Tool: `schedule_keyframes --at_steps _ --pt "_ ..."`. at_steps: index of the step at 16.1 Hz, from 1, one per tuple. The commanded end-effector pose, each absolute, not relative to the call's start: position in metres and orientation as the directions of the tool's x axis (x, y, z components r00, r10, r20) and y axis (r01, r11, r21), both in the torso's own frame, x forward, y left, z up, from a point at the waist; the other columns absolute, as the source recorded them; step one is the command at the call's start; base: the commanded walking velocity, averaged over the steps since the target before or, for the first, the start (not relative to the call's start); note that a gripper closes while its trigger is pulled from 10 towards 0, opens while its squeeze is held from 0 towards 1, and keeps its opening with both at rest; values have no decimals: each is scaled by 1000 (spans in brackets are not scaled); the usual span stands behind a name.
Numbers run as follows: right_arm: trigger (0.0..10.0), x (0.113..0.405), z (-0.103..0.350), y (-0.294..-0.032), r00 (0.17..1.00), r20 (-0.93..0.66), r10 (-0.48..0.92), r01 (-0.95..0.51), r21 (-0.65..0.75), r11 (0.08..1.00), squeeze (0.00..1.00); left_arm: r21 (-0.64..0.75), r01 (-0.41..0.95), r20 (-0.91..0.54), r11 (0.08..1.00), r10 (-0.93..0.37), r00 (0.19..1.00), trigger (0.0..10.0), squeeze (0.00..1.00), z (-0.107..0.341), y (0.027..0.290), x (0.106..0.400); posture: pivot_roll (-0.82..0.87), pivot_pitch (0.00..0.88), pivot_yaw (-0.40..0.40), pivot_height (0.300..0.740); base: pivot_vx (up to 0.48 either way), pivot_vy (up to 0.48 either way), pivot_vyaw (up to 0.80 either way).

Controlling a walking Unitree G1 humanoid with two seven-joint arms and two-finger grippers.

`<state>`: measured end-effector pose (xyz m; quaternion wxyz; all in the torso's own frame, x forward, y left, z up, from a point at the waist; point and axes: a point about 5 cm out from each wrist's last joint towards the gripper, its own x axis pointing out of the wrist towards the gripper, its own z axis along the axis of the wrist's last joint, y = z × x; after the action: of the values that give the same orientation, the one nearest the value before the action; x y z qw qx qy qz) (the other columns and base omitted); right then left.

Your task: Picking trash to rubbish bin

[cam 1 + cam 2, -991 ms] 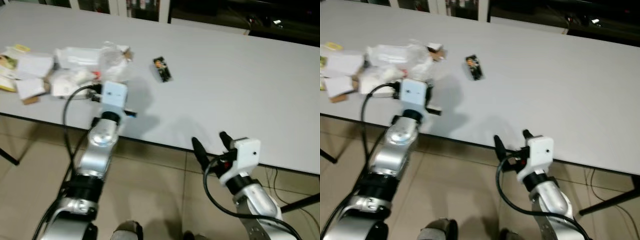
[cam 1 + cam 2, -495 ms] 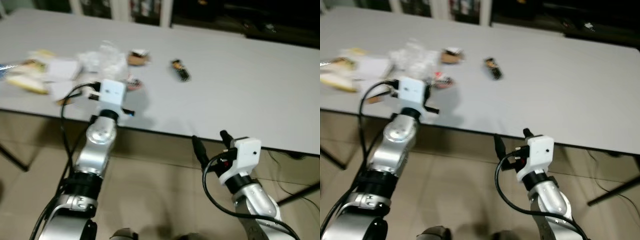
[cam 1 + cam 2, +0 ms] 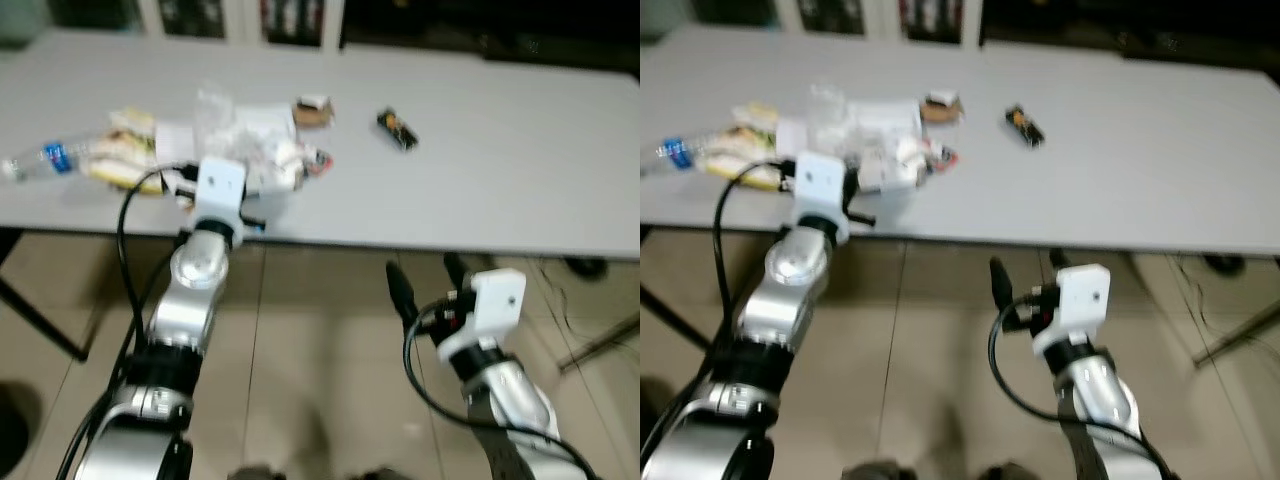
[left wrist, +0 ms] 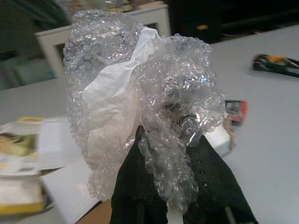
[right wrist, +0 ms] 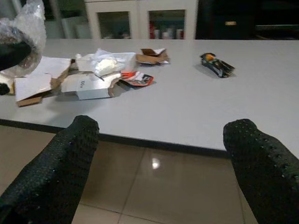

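My left gripper (image 4: 169, 148) is shut on a wad of clear bubble wrap (image 4: 140, 93) with white paper in it, held up at the table's near edge. The same wad (image 5: 29, 28) appears in the right wrist view. On the white table (image 3: 500, 180) lies a heap of trash: torn cardboard and white boxes (image 5: 88, 84), a red wrapper (image 5: 138, 78), yellow packaging (image 3: 118, 168) and a plastic bottle (image 3: 40, 160). A dark snack wrapper (image 3: 397, 127) lies apart, farther right. My right gripper (image 3: 425, 285) is open and empty, a little above table height in front of the table.
Tiled floor (image 3: 320, 330) runs under and before the table. A dark table leg (image 3: 40, 320) slants at the left, another (image 3: 600, 345) at the right. Cabinets (image 5: 145, 21) stand behind the table.
The whole view has shifted, so the camera moved: the table edge now lies farther off and the trash heap sits more to the right. The left gripper still holds the bubble wrap.
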<state>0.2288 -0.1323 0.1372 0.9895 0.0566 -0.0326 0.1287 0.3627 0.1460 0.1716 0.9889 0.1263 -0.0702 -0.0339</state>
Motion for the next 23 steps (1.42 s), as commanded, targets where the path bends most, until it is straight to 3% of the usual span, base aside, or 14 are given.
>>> schedule_keyframes --at_steps 1,5,8,15,23 --pt "10000 228 136 -141 974 70 215 -221 84 972 0 263 87 132 961 -126 983 10000 0 173 133 363 172 121 -35 740 0 480 -800" --pt "10000 229 136 -139 977 71 199 -204 84 975 0 264 87 132 961 -125 983 10000 0 173 132 365 171 120 -32 740 0 307 -648" --pt "10000 229 135 -137 979 69 193 -198 75 977 0 267 89 136 960 -129 982 10000 0 175 132 366 168 122 -25 740 0 0 0" --pt "10000 239 143 -150 993 121 19 -29 85 996 0 229 213 164 950 -254 953 10000 0 187 116 366 167 121 -19 740 0 0 0" --pt "10000 243 144 -147 992 123 15 -26 87 996 0 213 240 172 947 -279 945 10000 0 192 114 367 177 122 -17 740 332 0 0"
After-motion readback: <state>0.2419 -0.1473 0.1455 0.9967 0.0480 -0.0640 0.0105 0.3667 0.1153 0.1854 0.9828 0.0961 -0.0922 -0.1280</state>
